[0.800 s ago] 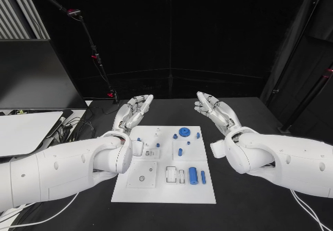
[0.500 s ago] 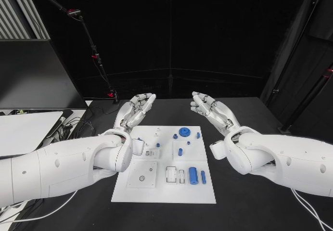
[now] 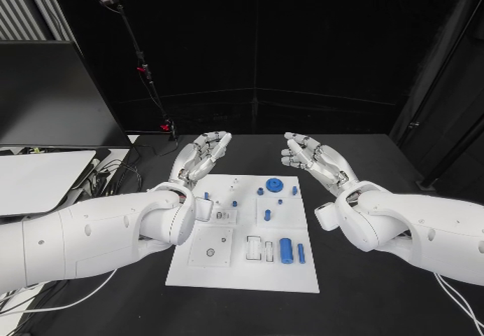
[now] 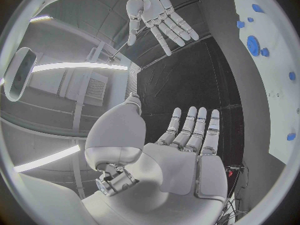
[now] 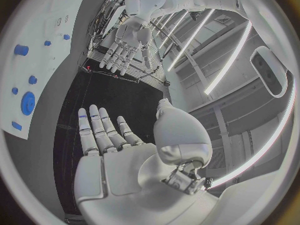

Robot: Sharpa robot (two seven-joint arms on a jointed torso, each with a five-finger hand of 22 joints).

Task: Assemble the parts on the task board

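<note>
The white task board (image 3: 232,276) lies in the middle of the black table. On it are a blue round gear (image 3: 273,185), a blue cylinder (image 3: 287,248), a thin blue pin (image 3: 299,255) and several small blue pegs. My left hand (image 3: 201,157) hovers past the board's far left corner, fingers gently curled, holding nothing. My right hand (image 3: 312,160) hovers past the far right corner, palm facing inward, also empty. The left wrist view shows my left hand (image 4: 187,150) with my right hand (image 4: 156,15) opposite it. The right wrist view shows my right hand (image 5: 106,150) and my left hand (image 5: 128,40).
A white panel (image 3: 40,178) and loose cables (image 3: 116,183) lie at the table's left. A stand with red-lit clamps (image 3: 151,77) rises behind the left hand. Black table surface surrounds the board.
The camera view has shifted. Both hands stay raised and empty beyond the board's far edge; the right hand has edged slightly inward toward the left.
</note>
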